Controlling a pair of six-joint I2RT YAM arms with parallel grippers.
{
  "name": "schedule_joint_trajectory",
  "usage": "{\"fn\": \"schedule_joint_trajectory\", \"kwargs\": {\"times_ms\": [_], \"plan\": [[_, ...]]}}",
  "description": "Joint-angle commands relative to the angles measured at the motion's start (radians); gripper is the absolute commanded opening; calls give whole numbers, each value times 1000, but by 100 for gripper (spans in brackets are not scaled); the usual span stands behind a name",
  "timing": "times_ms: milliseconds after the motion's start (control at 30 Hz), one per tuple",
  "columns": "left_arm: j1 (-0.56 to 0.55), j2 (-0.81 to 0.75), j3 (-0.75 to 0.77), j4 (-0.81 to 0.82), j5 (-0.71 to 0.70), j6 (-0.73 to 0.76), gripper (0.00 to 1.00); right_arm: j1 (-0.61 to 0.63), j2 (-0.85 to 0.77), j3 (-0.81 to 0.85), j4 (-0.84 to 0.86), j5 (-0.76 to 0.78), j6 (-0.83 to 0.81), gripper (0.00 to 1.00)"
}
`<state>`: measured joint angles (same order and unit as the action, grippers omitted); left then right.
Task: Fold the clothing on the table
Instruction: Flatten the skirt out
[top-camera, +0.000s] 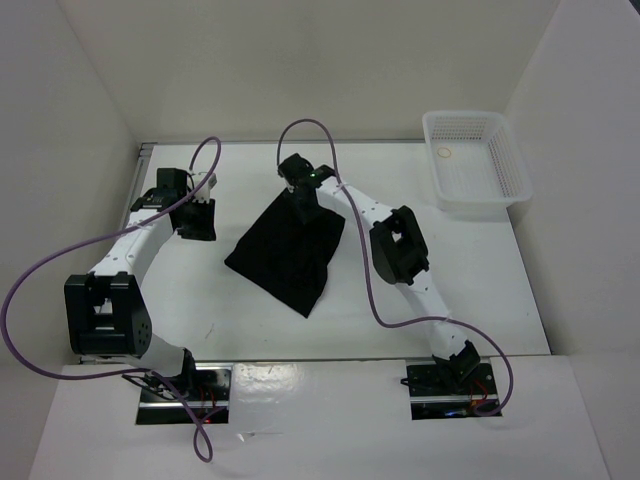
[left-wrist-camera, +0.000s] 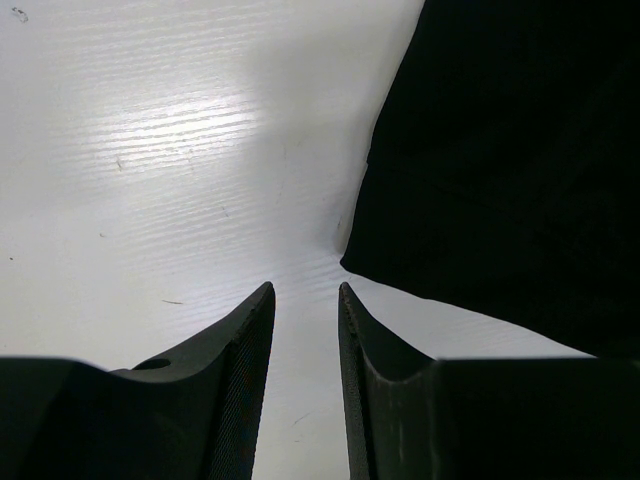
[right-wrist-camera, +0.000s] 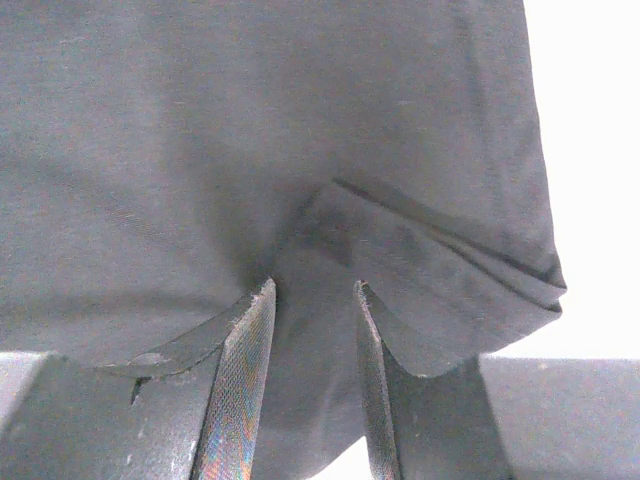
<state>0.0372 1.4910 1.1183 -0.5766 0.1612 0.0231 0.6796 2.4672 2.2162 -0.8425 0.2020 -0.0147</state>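
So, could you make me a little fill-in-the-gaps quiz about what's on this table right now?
The clothing on the table is ___ in colour.
The right gripper is over the clothing; the left gripper is over bare ___.
The white mesh basket stands at the far corner on the ___ arm's side.
Missing words: black; table; right.

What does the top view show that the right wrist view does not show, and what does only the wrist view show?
Only the top view: the whole clothing as a dark rectangle, the left hand apart from it on its left, and the basket at the far right corner. Only the right wrist view: a layered fold at the cloth's edge, and puckers running to the fingertips. Both: the right hand on the black cloth, and the white table.
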Motion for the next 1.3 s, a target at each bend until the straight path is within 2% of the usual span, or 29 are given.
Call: {"fn": "schedule_joint_trajectory", "kwargs": {"times_ms": [0,433,667,800,967,1133,1267], "plan": [[6,23,3,0,3,11,39,-15,-10,-3,17,31,16,42],[6,23,12,0,3,11,39,-15,-10,-12,26,-1,16,42],[6,23,12,0,12,11,39,-15,-10,-21,26,-19,16,23],[6,23,12,0,12,11,39,-15,-19,-21,17,-19,7,0],[6,23,12,0,12,11,39,-15,-72,-55,17,10,-27,0],[6,23,3,0,32,11,39,-61,-233,-137,48,43,-60,0],[6,32,3,0,41,11,39,-124,-373,-309,85,65,-83,0]]}}
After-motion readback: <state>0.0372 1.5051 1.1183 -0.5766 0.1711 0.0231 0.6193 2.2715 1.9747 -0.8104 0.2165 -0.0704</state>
